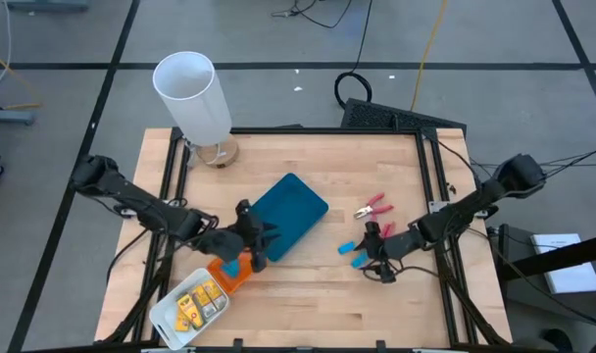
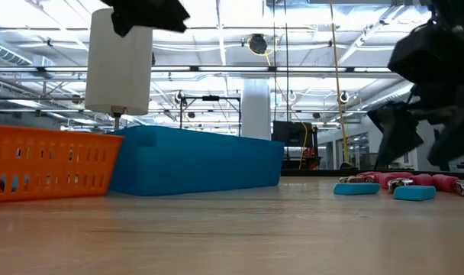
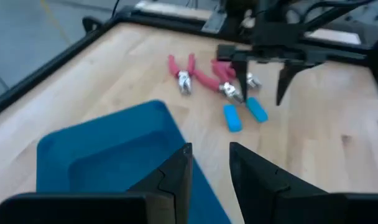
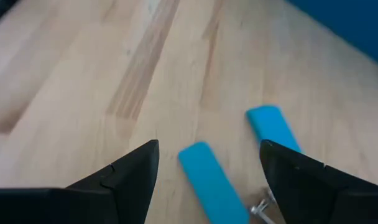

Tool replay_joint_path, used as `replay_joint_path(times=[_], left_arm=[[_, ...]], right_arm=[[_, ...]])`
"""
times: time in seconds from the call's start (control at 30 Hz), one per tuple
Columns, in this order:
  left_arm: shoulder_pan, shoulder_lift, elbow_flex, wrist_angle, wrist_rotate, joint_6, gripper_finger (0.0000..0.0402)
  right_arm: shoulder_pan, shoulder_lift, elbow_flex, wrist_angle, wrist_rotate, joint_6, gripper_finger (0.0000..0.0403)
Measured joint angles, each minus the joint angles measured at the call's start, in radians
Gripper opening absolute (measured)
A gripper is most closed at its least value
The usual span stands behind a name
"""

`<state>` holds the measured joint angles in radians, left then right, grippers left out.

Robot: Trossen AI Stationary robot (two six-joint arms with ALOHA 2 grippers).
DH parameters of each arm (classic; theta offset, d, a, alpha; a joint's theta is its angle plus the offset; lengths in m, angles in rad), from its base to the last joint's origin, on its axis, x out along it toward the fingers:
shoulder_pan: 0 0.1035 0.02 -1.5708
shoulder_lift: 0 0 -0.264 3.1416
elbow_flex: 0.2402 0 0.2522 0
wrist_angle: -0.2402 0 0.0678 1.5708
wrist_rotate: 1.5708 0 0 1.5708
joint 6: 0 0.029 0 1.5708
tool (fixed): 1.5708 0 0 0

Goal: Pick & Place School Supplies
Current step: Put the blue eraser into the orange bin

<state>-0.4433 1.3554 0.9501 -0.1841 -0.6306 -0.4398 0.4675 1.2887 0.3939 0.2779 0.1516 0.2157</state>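
Two light-blue oblong pieces lie flat on the wooden table, right of the teal tray. Beside them lie two pink-handled tools. My right gripper hangs open just above the nearer blue piece, one finger on either side, touching nothing. My left gripper is open by a narrow gap with nothing in it, above the near end of the teal tray and the orange tray. Several yellow pieces sit in the white tray.
A tall white cylinder stands at the table's far left on a small round base. The white tray sits at the near left corner, against the orange tray, in which something blue shows. Bare wood lies along the near edge between the trays and my right gripper.
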Motion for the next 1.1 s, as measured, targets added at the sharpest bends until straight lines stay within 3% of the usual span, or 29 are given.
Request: replay_joint_path(times=[0.33,0.8,1.1], left_arm=[[0.088,0.057,0.0,0.018,0.058,-0.014,0.0113],[0.143,0.079,0.0,0.024,0.134,-0.01,0.0113],[0.144,0.079,0.0,0.025,0.133,-0.01,0.0113]], right_arm=[[0.038,0.078,0.004,-0.082,0.004,0.033,0.027],[0.096,0.057,0.002,-0.092,-0.063,0.163,0.027],[0.111,0.066,0.0,-0.096,0.131,0.192,0.027]])
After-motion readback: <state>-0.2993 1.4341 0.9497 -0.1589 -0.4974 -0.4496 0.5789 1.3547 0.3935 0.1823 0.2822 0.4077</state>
